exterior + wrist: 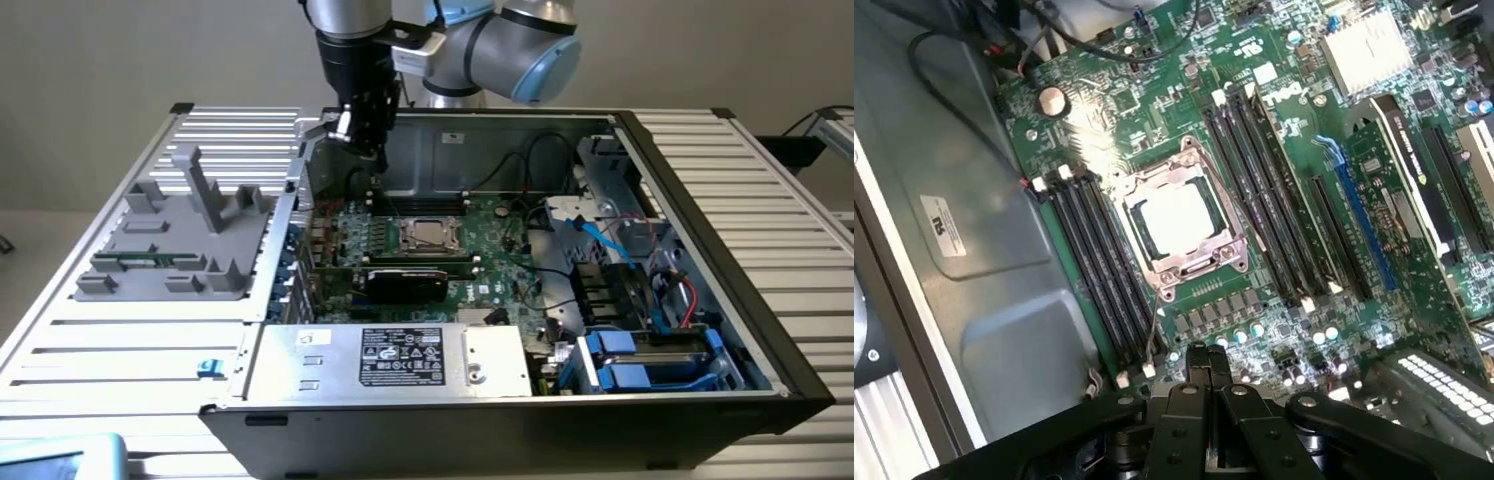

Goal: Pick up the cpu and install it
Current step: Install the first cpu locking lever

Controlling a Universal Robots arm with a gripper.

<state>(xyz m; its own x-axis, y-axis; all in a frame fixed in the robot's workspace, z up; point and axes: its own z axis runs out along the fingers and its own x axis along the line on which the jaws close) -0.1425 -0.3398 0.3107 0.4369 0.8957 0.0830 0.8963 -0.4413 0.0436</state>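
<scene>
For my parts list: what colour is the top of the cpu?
Silvery-grey, with a bright glare; the cpu shows best in the wrist view.

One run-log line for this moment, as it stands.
gripper: shut, holding nothing, above the motherboard | cpu: lying in its socket, apart from gripper

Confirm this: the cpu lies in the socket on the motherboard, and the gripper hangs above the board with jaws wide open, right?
Not quite: the gripper is shut, jaws together, holding nothing; the wrist view shows it. The cpu does lie in the socket, with the gripper above the motherboard.
</scene>
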